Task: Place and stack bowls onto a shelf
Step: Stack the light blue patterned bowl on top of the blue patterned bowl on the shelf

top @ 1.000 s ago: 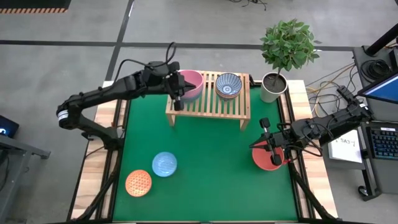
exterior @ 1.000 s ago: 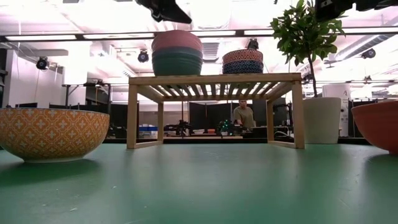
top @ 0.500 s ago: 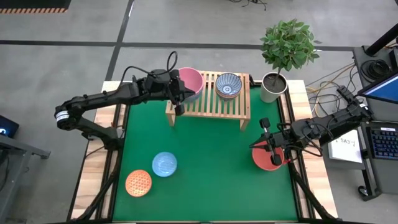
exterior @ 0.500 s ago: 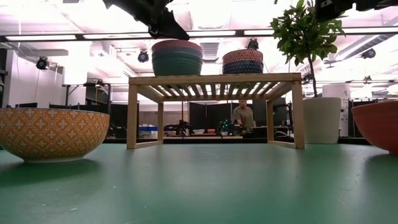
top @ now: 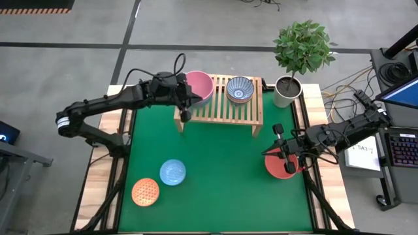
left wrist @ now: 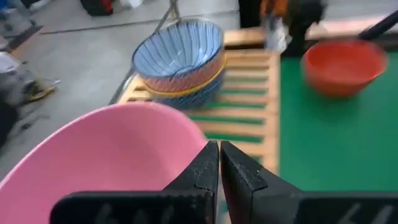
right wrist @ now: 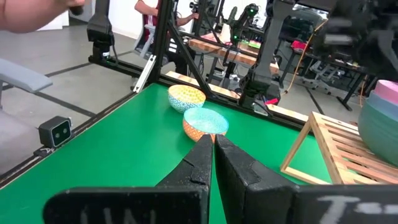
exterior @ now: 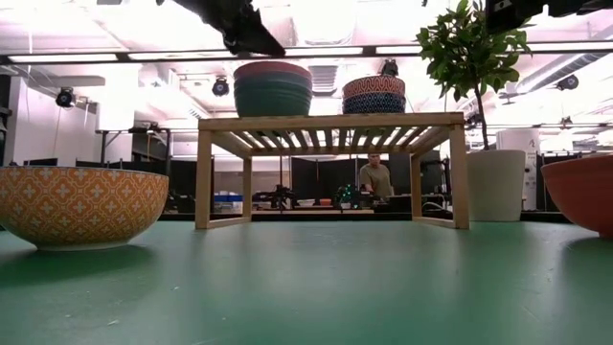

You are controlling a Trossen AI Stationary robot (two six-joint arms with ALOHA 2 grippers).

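Observation:
On the left of the light-wood shelf (top: 219, 108) the pink bowl (top: 199, 86) sits nested in the dark green bowl (exterior: 273, 96). On its right is a stack of small patterned bowls (top: 240, 89). My left gripper (top: 185, 111) is shut and hovers just off the pink bowl's near-left rim (left wrist: 143, 115), above it. The red bowl (top: 285, 166) rests on the green mat at the right. My right gripper (top: 285, 155) is shut and hangs above it. The light blue bowl (top: 172, 172) and the orange patterned bowl (top: 145, 192) rest on the mat near the front left.
A white pot with a small tree (top: 285, 91) stands just right of the shelf. The green mat (top: 222, 170) lies open between the shelf and the front bowls. A person (exterior: 374, 177) shows in the room beyond the table.
My left gripper has dipped slightly, staying by the pink bowl's near-left rim. The bowls on the shelf have stayed in place.

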